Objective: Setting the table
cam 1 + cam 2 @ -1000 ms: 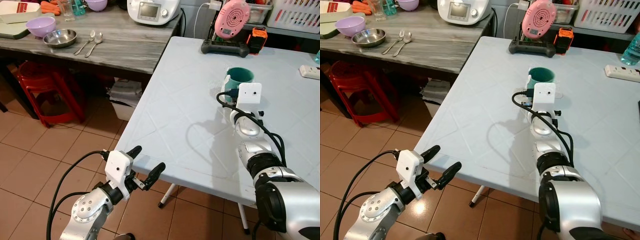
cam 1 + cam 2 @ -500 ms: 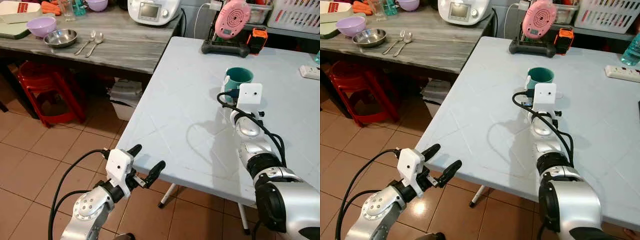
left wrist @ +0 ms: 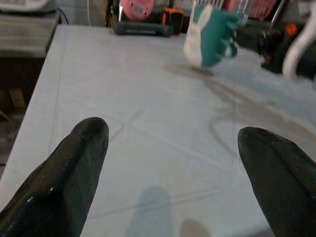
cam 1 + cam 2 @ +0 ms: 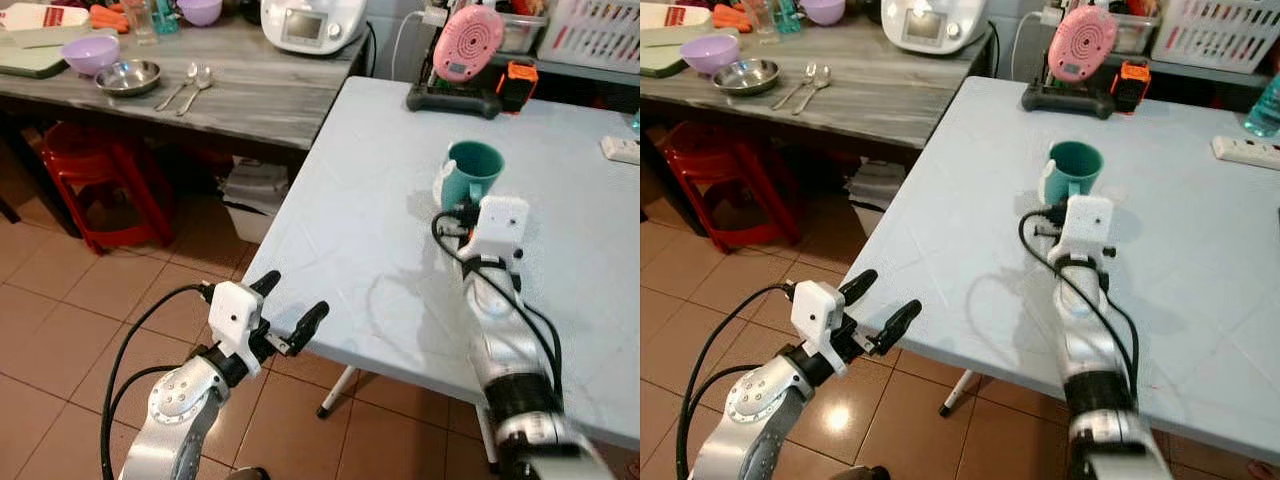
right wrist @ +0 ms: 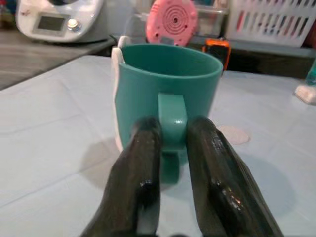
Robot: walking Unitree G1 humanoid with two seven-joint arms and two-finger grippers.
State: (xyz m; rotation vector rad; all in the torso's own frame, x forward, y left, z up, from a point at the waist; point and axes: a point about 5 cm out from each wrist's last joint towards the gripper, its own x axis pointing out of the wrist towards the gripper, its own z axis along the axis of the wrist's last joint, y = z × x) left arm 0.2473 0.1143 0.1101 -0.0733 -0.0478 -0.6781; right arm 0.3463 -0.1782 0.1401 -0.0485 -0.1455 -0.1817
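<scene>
Table (image 4: pixel 380 150): right pincer (image 5: pixel 173 133) grips mug (image 5: pixel 168 84) handle.

You're looking at a pale blue table (image 4: pixel 370 200) beside a grey wooden counter (image 4: pixel 240 95) — a red stool (image 4: pixel 90 170) tucked beneath it — over terracotta floor tiles (image 4: pixel 60 320).

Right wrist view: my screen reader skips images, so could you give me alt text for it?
The right gripper has its two black fingers closed on the handle of a teal mug held tilted just above a pale table. Behind it are a pink round device and a white basket.
</scene>
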